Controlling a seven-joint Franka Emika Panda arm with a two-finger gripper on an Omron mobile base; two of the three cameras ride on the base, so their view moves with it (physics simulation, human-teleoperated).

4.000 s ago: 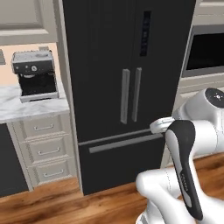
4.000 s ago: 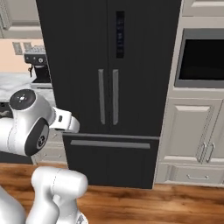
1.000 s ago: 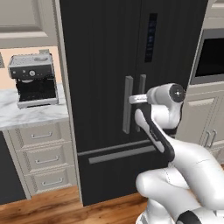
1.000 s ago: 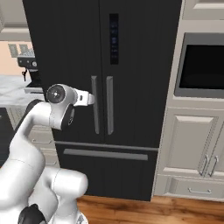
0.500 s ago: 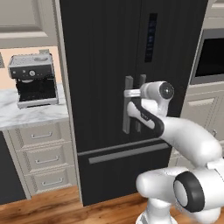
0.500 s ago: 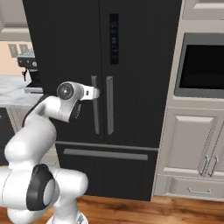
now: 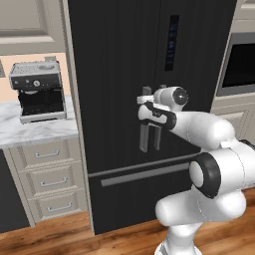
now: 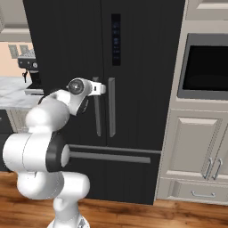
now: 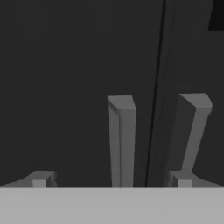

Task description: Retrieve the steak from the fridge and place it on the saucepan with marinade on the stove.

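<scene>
In the left base view, the fridge (image 7: 124, 74) fills the centre of the frame, both doors shut, its drawer bar running across the lower middle. The arm rises from the lower right and reaches to mid-frame, where the gripper (image 7: 144, 102) sits at the top of the left door handle (image 7: 144, 132); the right door handle (image 7: 157, 138) stands just beside it. How far the jaws are parted cannot be made out here. An espresso machine (image 7: 37, 92) stands on a marble counter (image 7: 35, 132) at the left edge, with cream drawers (image 7: 47, 182) below, and a wall oven (image 7: 241, 64) shows at the upper right.

The right base view has the arm coming from the lower left, the hand meeting the left handle near its top at centre-left. It gives more of the oven and adds the cream cabinet doors (image 8: 200, 147) beneath it at the right.

The hand view looks straight at the black door: the left handle rises between the two light grey fingertips (image 9: 40, 180) at the bottom corners, so the jaws stand wide apart astride it without clamping, and the right handle stands past the right-hand tip. The door seam runs between the handles.
</scene>
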